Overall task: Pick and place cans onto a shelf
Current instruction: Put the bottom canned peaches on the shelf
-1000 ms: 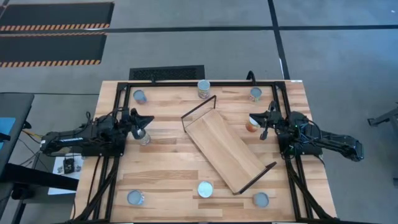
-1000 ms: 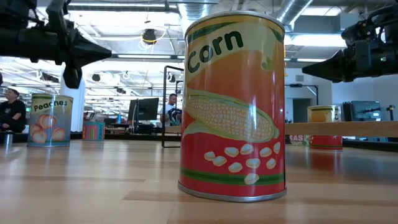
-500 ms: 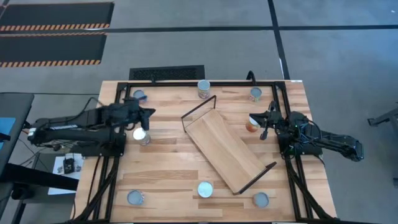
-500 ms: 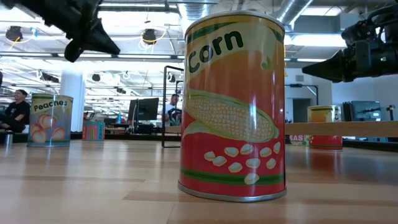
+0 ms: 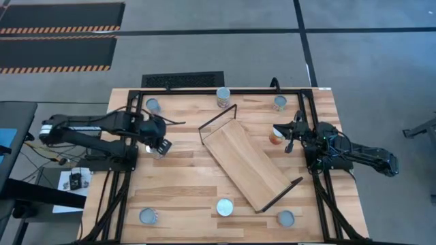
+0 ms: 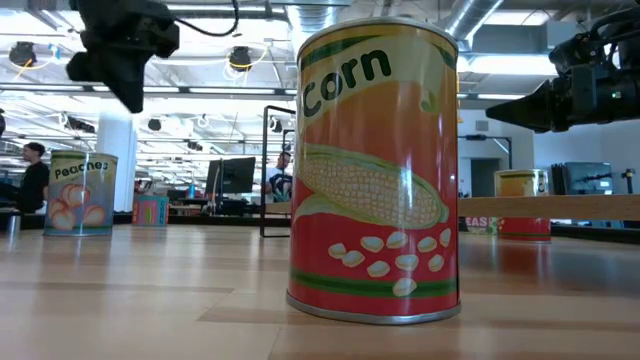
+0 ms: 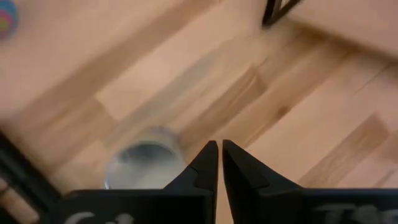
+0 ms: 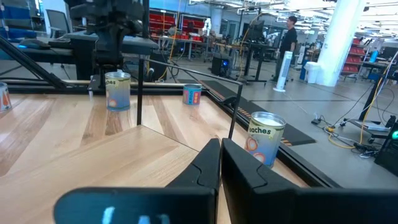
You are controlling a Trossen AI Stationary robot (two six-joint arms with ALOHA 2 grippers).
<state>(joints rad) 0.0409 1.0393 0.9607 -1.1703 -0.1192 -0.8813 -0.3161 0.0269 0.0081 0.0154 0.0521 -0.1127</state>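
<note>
In the low view, the nearest tin, an orange and yellow labelled can (image 6: 377,170), reads "Corn" above a picture of a cob; a green-topped can (image 6: 81,193) far off reads "Peaches". The right wrist view shows another "Peaches" can (image 8: 263,138) on the striped wooden bench (image 5: 184,187).

The left gripper (image 5: 161,145), its fingers nearly together and holding nothing, points down just beside a silvery-topped can (image 5: 157,151) near the bench's left edge. A second ago it lay level over that can; it has since tipped downward.

The right gripper (image 5: 282,135), narrowly parted and empty, sits unmoved beside an orange-labelled can (image 5: 275,137).

The light wooden shelf (image 5: 246,167) with black wire ends lies diagonally mid-bench, bare; the other cans stand around the bench's edges.
</note>
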